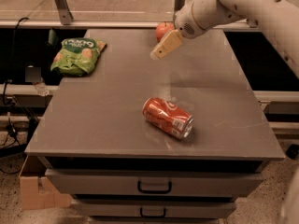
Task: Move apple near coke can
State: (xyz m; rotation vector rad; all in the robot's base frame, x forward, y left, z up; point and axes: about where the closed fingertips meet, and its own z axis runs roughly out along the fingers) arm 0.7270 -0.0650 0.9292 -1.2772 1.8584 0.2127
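Observation:
The apple is small, round and red-orange and sits at the far edge of the grey table; the arm partly covers its right side. The coke can lies on its side near the table's front middle, silver end toward the front right. The gripper hangs above the table just in front of the apple, tan fingers pointing down-left, and holds nothing that I can see. The white arm reaches in from the upper right.
A green snack bag lies at the table's far left corner. Drawers with dark handles are under the tabletop. A cardboard box stands on the floor at the lower left. Metal posts and a rail run behind the table.

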